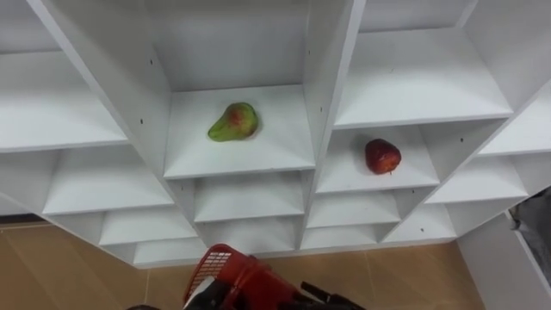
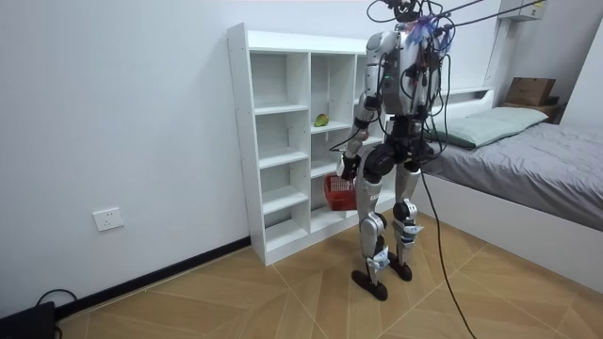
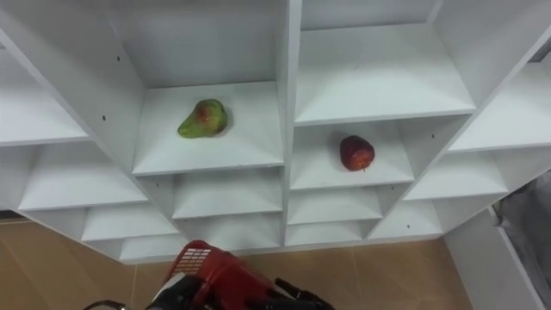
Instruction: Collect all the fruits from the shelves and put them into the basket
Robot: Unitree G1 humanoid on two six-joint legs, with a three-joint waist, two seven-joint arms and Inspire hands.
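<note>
A green pear with a red blush (image 1: 233,122) lies on a middle-column shelf of the white closet (image 1: 237,151). A red apple (image 1: 382,156) sits one shelf lower in the column to its right. Low in front of me is the rim of a red basket (image 1: 225,274). In the room view I stand facing the closet, the pear (image 2: 321,120) about waist high. The red basket (image 2: 338,193) hangs at thigh height from my left hand (image 2: 348,170), whose fingers are curled on its handle. Both fruits lie well above and beyond the basket.
The other closet compartments hold nothing. Wooden floor (image 1: 77,275) runs below the closet. A bed (image 2: 528,160) with grey bedding stands close on my right in the room view, and a white panel edge (image 1: 508,267) shows at lower right.
</note>
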